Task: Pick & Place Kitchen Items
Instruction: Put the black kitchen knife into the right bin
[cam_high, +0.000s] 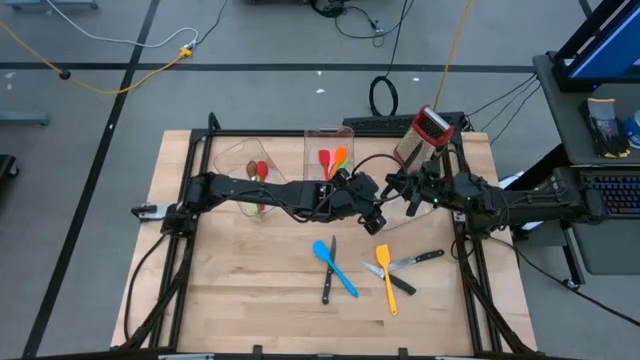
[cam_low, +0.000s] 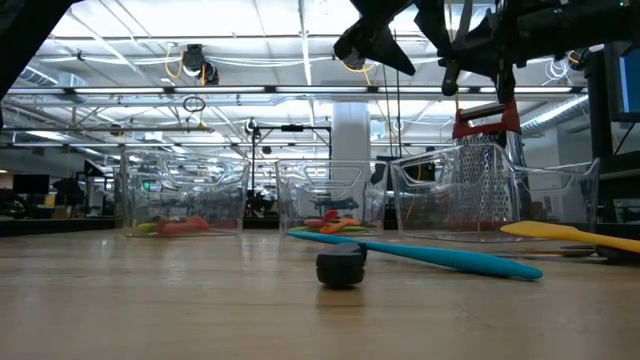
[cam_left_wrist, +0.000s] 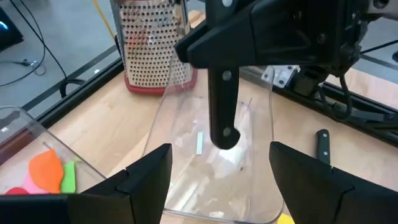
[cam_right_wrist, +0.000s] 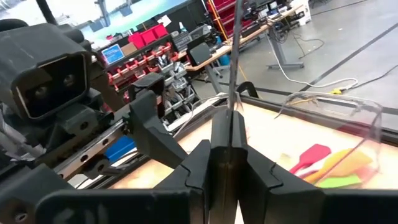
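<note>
Held item: black-handled knife (cam_left_wrist: 224, 106), hanging handle-down over the clear bin (cam_left_wrist: 180, 124) that stands just beside the box grater (cam_high: 430, 130).

Right gripper (cam_right_wrist: 229, 149): fingers closed on the knife. You cannot tell from here exactly where along its length the hold sits.

Left gripper (cam_left_wrist: 221, 165): fingers spread wide, one on each side of the dangling handle and touching nothing, high over the same bin.

Handling, as judgement: the knife is stiff and light. The blade is thin, smooth and likely slippery in the fingers, and the handle end is the heavier, so it will tend to swing. For the knives lying flat, you would do better taking the handle across its width.

Containers:
- Bin nearest the grater: looks empty apart from a small label on its floor.
- Middle bin (cam_high: 312, 150), next along from the grater: orange, pink and green spatulas (cam_high: 333, 160).
- Far bin (cam_high: 225, 160), farthest from the grater: red and green utensils (cam_high: 260, 172).

Loose on the table (cam_high: 240, 290), well in front of the grater: blue spatula (cam_high: 335, 265), yellow spatula (cam_high: 386, 275) and three more black-handled knives (cam_high: 328, 280). The spatulas are light, with soft heads; take them by the stiff handle.
</note>
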